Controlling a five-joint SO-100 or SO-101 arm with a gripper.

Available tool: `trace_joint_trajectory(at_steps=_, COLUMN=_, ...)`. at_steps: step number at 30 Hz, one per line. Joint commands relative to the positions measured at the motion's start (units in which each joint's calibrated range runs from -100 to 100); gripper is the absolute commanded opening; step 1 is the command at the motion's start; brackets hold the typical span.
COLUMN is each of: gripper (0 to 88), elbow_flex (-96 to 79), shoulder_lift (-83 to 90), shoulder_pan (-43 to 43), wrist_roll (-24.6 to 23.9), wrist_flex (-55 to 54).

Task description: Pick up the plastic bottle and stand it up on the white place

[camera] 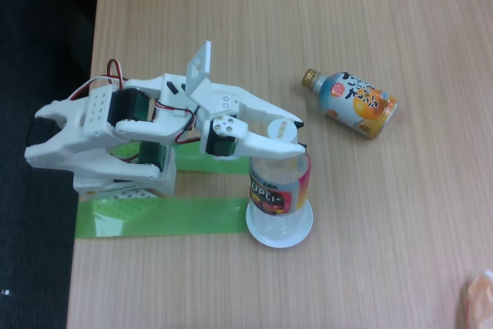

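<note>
From my fixed view I see the plastic bottle [278, 190] standing upright on the white place [280, 230], its base inside the disc's rim and its long axis pointing up toward the camera, so the label reads as a short band. The gripper [286, 142] sits directly over the bottle's top, at twelve o'clock from the disc, with the white fingers [280, 130] reaching in from the arm at nine o'clock. The cap shows between them, but I cannot tell whether the jaws are clamped on the neck or already slack. I judge the placing nearly done: what remains is to let go and lift straight up along the bottle's axis, since any sideways pull could tip it off the disc. The wooden table [385, 252] is smooth and level. A strip of green tape [162, 217] lies at nine o'clock from the disc, just touching its edge by the look of it. A blue-and-orange bottle [353, 102] lies on its side at about one o'clock, well apart, so the retreat has room.
</note>
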State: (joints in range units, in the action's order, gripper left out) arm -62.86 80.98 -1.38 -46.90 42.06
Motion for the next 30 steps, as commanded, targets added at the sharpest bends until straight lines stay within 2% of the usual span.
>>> trace_joint_trajectory(at_steps=1, gripper=24.7, elbow_flex=0.97, shoulder_lift=-1.22, shoulder_pan=0.05, wrist_roll=0.22, wrist_flex=-0.17)
trace_joint_trajectory(at_steps=5, gripper=29.9, elbow_flex=0.88, shoulder_lift=-1.22, shoulder_pan=0.05, wrist_roll=0.22, wrist_flex=-0.17)
trace_joint_trajectory(at_steps=23, gripper=30.2, elbow_flex=0.88, shoulder_lift=-1.22, shoulder_pan=-0.77, wrist_roll=0.22, wrist_flex=-0.17)
trace_joint_trajectory(at_steps=30, gripper=30.3, elbow_flex=1.15, shoulder_lift=-1.22, shoulder_pan=-4.4, wrist_roll=0.22, wrist_flex=0.26)
